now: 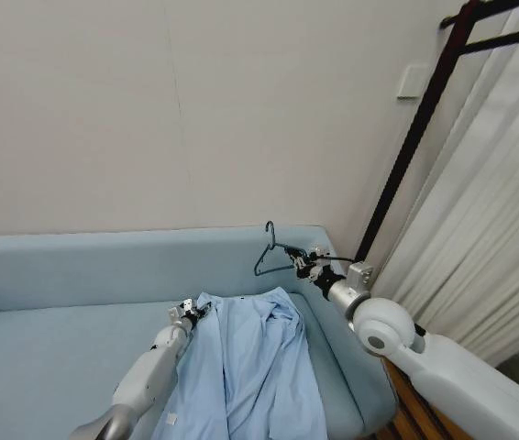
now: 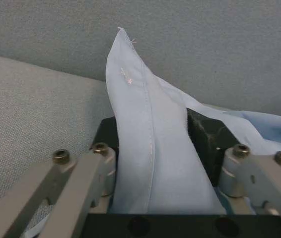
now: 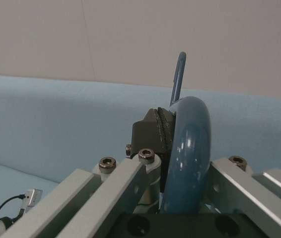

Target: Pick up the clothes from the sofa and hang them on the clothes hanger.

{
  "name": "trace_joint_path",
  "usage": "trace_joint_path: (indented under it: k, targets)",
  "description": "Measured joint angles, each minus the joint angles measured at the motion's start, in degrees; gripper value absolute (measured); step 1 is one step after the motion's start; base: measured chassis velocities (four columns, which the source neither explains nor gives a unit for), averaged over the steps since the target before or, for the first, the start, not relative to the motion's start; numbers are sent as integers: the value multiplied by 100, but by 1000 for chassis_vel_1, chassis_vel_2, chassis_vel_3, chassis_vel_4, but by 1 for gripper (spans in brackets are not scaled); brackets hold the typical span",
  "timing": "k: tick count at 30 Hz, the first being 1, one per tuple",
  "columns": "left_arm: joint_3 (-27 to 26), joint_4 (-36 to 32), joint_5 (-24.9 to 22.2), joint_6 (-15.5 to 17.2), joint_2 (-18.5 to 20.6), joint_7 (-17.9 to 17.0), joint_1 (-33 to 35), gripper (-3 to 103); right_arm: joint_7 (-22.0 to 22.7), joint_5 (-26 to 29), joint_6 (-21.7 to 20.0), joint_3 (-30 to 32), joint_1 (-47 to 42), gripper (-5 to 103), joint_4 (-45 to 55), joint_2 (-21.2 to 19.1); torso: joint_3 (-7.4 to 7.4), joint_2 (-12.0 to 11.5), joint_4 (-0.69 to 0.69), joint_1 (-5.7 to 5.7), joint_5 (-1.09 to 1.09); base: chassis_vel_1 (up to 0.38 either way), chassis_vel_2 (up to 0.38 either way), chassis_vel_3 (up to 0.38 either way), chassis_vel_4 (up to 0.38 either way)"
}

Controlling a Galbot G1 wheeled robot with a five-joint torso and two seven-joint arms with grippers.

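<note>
A light blue shirt (image 1: pixel 250 362) lies spread on the sofa seat. My left gripper (image 1: pixel 192 313) is closing on the shirt's upper left edge; in the left wrist view a fold of the blue shirt (image 2: pixel 148 158) stands between the black pads (image 2: pixel 207 136). My right gripper (image 1: pixel 307 266) hovers above the shirt near the sofa back, shut on a dark blue hanger (image 1: pixel 269 252) whose hook points up. In the right wrist view the blue hanger (image 3: pixel 187 163) is clamped against a black pad (image 3: pixel 153 131).
The pale blue sofa (image 1: pixel 49 348) fills the lower left, its back (image 1: pixel 104 261) along the wall. A dark clothes rack pole (image 1: pixel 406 151) rises at the right beside a white curtain (image 1: pixel 489 229). A wooden edge (image 1: pixel 406 403) shows by the sofa's right end.
</note>
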Motion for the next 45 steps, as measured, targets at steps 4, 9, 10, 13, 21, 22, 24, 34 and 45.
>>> trace_joint_path:
  k: [4,9,10,13,21,22,24,34,45]
  targets:
    - [-92,-147,62,-16,0,-3,130,23,7,3,4,2,-54,0,61,-20,0,0,0,0,0,0,0,0,0]
    - [-163,-515,163,-18,121,-19,329,6,9,133,7,9,-122,0,144,-16,0,0,0,0,-1,0,0,0,0]
    - [-180,-692,185,-18,186,-28,394,2,10,251,7,15,-132,0,156,-3,0,0,0,0,0,0,0,0,0]
    - [-210,-1090,251,-3,340,-55,532,0,23,525,4,18,-149,0,156,47,0,0,0,0,-2,0,0,0,0]
    - [-257,-2435,319,161,1084,-166,978,0,274,1537,-78,-112,-355,0,-51,632,0,0,1,0,0,0,0,0,0]
    - [-261,-2573,320,188,1180,-183,1026,0,295,1629,-96,-121,-392,0,-110,730,0,0,2,0,-1,0,0,0,0]
    - [-266,-2678,320,206,1257,-198,1059,0,328,1713,-112,-128,-428,0,-155,820,0,0,2,0,-2,0,0,0,0]
    - [-166,-3160,299,260,1706,-278,1183,0,641,2186,-121,119,-476,0,-169,1364,0,0,0,0,-2,0,0,0,0]
    - [25,-3213,289,265,1764,-334,1176,0,856,2649,-144,79,-476,0,203,1562,0,0,0,0,0,0,0,0,0]
